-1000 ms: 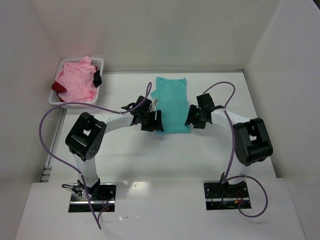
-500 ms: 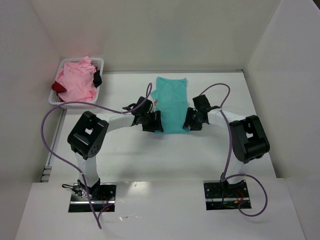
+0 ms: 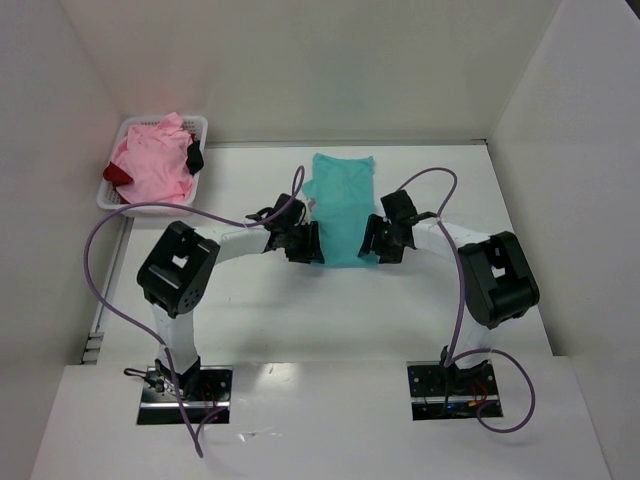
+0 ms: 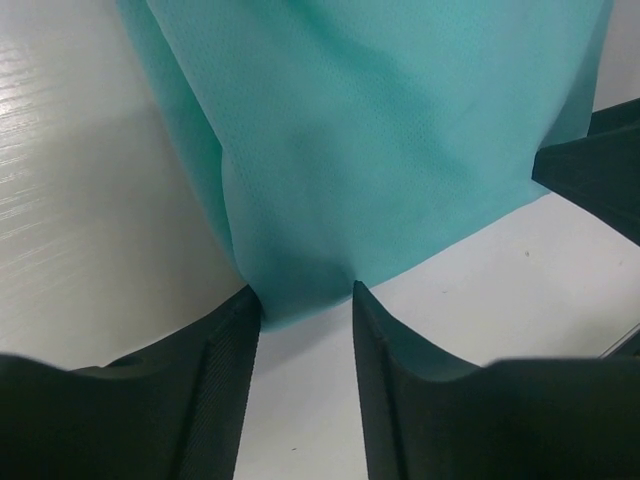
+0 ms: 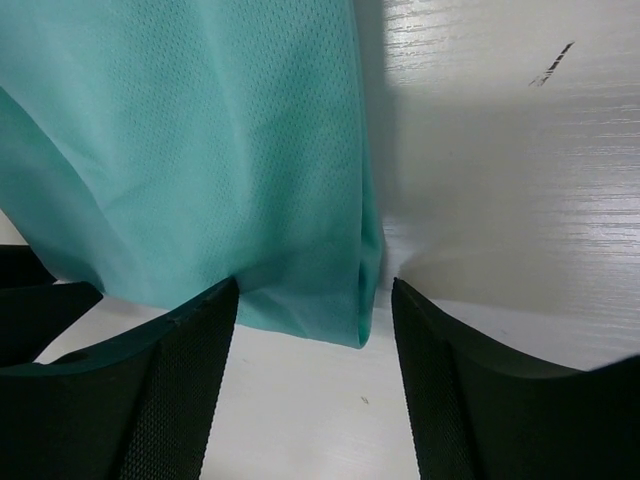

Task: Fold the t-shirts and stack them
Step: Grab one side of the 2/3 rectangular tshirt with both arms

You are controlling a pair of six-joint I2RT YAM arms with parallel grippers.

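Teal t-shirt (image 3: 340,205): lies flat on the table (image 3: 260,300) as a narrow folded strip, just ahead of both grippers, with its near hem at their fingertips.
Long axis: runs straight away from the grippers; the short near edge spans the gap between them.
Left gripper (image 3: 312,245): jaws apart and set low on the table. The near-left corner of the cloth pokes in between the fingers, which aren't pinched on it as far as I can see.
Right gripper (image 3: 368,245): jaws wide apart, straddling the near-right corner, with the side edge of the cloth running forward between the fingers.
Nearer arm: neither; each sits at its own corner.
Other shirts: the pink t-shirt (image 3: 150,165) and the dark red t-shirt (image 3: 117,175) are heaped in the white basket (image 3: 200,125), far off beyond the left gripper.
Change: the right gripper has slid inward onto its corner, while the left has hardly shifted.
Next move, I'd guess: both close on the corners and carry the hem forward along the long axis.
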